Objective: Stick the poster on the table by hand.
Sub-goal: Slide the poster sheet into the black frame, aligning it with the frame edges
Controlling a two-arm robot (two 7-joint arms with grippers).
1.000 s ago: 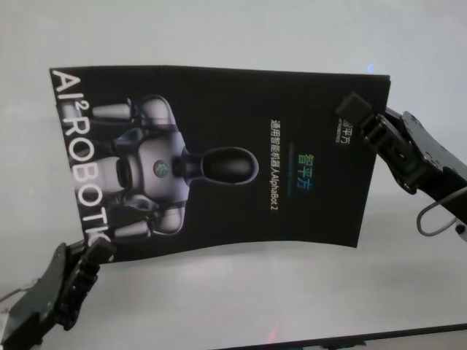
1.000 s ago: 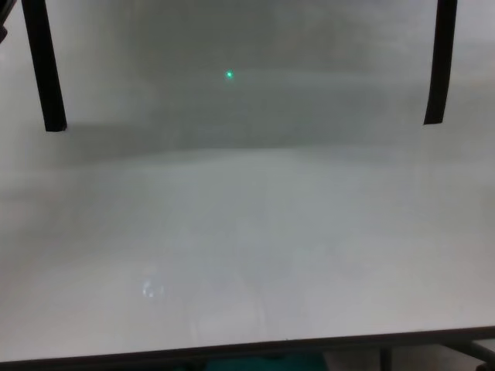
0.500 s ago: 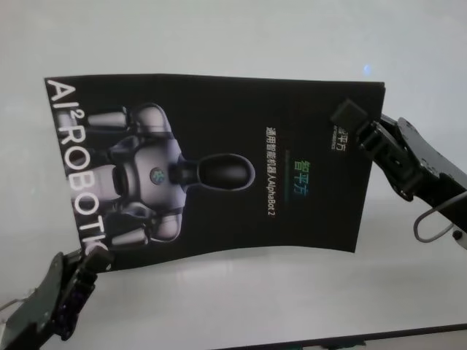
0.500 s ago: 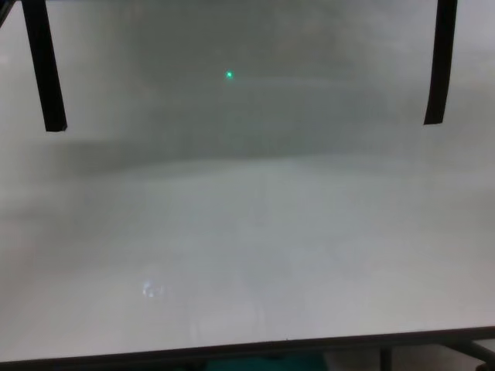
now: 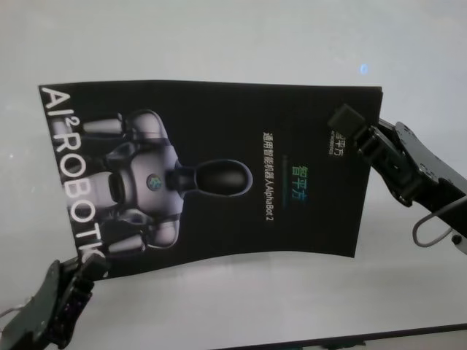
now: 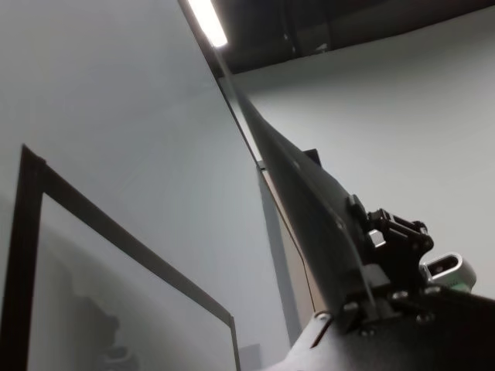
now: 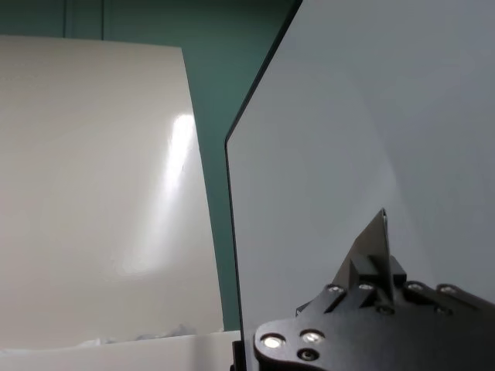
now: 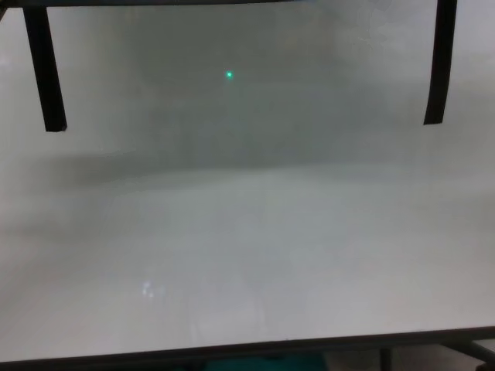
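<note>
The poster (image 5: pixel 219 168), black with a white-grey robot figure and big white letters, hangs in the air above the white table (image 5: pixel 255 306), slightly bowed. My left gripper (image 5: pixel 91 268) is shut on its near left corner. My right gripper (image 5: pixel 350 124) is shut on its right edge near the far corner. The left wrist view shows the poster (image 6: pixel 302 201) edge-on, the right wrist view only a small wedge of it. In the chest view a dark edge of the poster (image 8: pixel 155 4) lies along the top.
Two narrow black tape strips (image 8: pixel 45 69) (image 8: pixel 438 62) hang down at the left and right of the chest view, over the table (image 8: pixel 247 255). The table's thin dark near edge (image 8: pixel 247 346) runs along the bottom. A small green light dot (image 8: pixel 229 75) shows on the surface.
The poster has shifted left and lower in the head view, with both grippers still holding it. Its dark edge now shows at the top of the chest view.
</note>
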